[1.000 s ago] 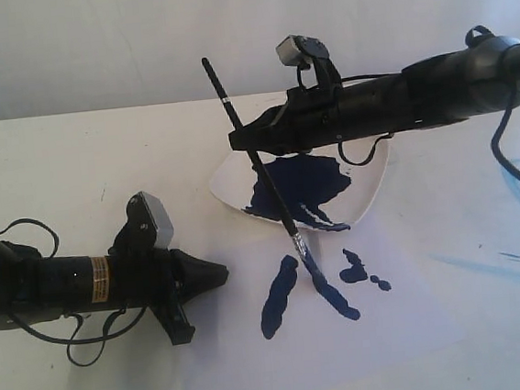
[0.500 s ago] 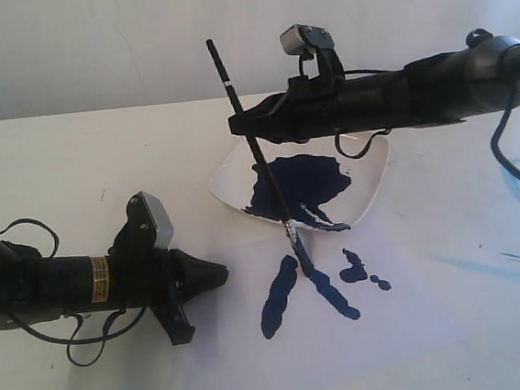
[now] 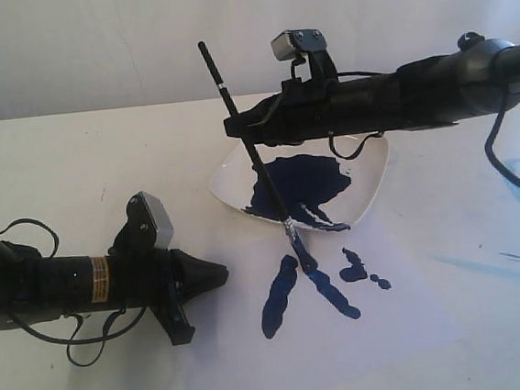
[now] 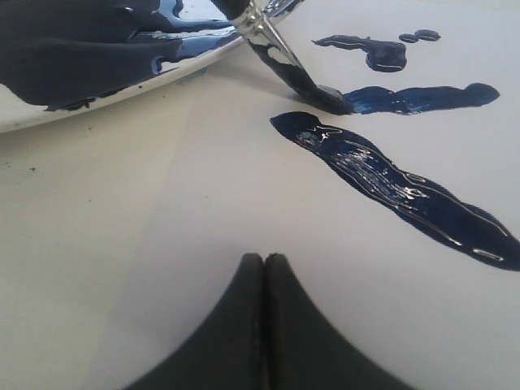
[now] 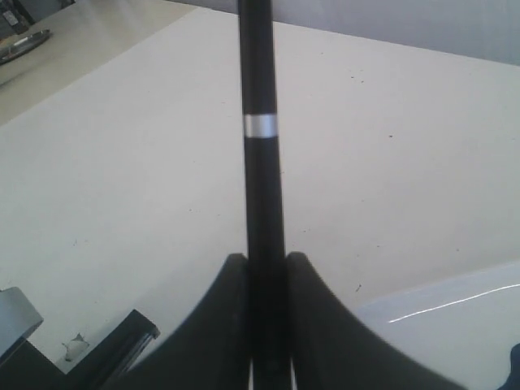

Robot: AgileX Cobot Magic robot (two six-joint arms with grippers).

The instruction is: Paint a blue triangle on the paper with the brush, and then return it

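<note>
A: How's the brush [image 3: 270, 188] look?

B: Long thin black stick, white band near the top end, silver ferrule [image 4: 258, 23], bristles loaded w/ dark blue. It leans, top end tilted to the left of the exterior view. Bristles touch the paper [image 3: 258, 370] at the upper end of the right-hand stroke, just below the dish [image 3: 372, 190].

A: Who's got it?

B: Right gripper [image 3: 237, 123]. Jaws are nearly closed, clamped on the handle below the white band; the wrist view shows the brush [image 5: 262, 162] pinched btwn the black fingers [image 5: 234, 280].

A: Left gripper [image 3: 222, 274]?

B: Closed, holding nothing. Its tips [image 4: 265, 260] meet, and it sits low over the paper's [image 4: 244, 203] left part.

A: And the blue triangle [image 3: 279, 296]?

B: Not closed yet. There are 2 thick uneven strokes, close at the top and spreading downward, w/ no bottom side. The paint is wet and glossy [image 4: 390, 183], w/ raised ridges. Small separate blobs [image 3: 353, 267] sit to the right.

A: Surfaces?

B: The paper is thin, matte, pale lavender-white. The table [image 3: 54, 159] is white. The dish is a white glossy square w/ a dark blue pool.

A: Vs. earlier?

B: The right arm sits slightly higher than 1 s ago, and the brush's top end is higher too. The strokes, blobs and left arm are unchanged.
</note>
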